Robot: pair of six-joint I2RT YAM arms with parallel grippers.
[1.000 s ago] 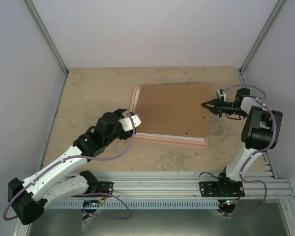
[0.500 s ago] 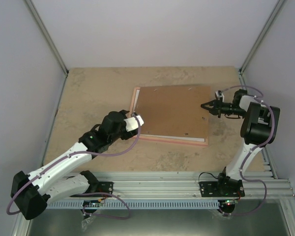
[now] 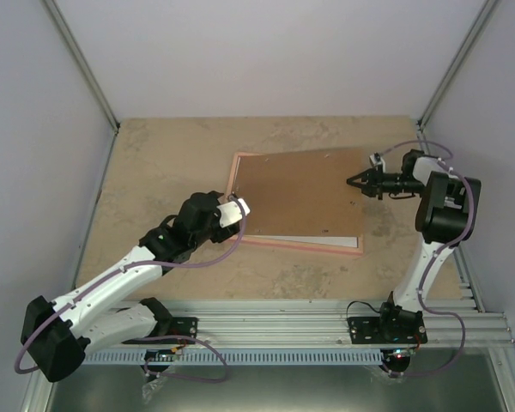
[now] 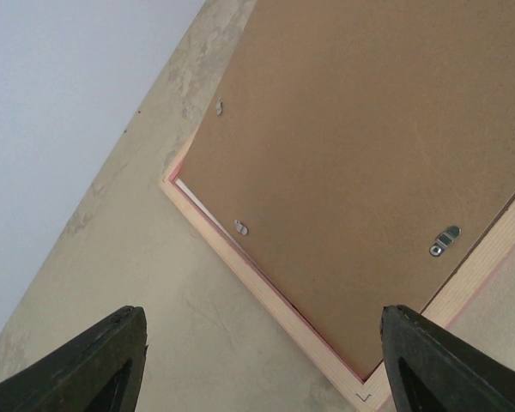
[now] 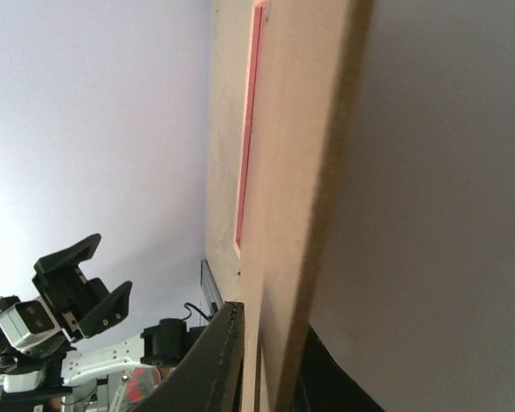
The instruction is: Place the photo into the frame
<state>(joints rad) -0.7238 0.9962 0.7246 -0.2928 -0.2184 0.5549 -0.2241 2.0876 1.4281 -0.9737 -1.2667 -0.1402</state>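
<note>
Near the middle of the table (image 3: 154, 163), a little toward its right edge, lies the frame (image 3: 235, 184), back side up. A brown board (image 3: 300, 193) lies on top of it and covers nearly all of it. Only the pink rim shows along the left and near sides. A thin white strip (image 3: 300, 239) peeks out along the board's near edge (I cannot tell what it belongs to).

The left gripper (image 3: 238, 209) hangs over the frame's near left corner. Its fingers are spread wide and hold nothing.

The right gripper (image 3: 354, 181) is at the board's right edge. It has one finger on each side of that thin edge, very close to it. I cannot tell if they squeeze it. That edge looks lifted a little off the frame.
</note>
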